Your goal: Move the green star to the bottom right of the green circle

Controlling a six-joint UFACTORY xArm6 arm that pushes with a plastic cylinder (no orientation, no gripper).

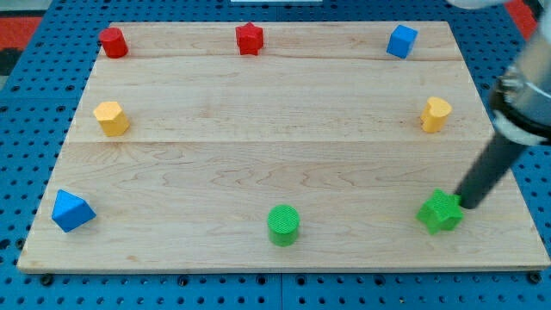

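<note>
The green star point(440, 212) lies near the board's bottom right corner. The green circle point(283, 225) stands at the bottom middle, well to the star's left and slightly lower. My tip point(467, 205) is at the star's right edge, touching or nearly touching it. The dark rod slants up to the view's right, toward the arm at the right edge.
On the wooden board point(258, 155): a red cylinder point(113, 41) top left, a red star point(249, 38) top middle, a blue cube point(401, 40) top right, a yellow block point(111, 118) left, a yellow block point(436, 114) right, a blue triangle-like block point(71, 211) bottom left.
</note>
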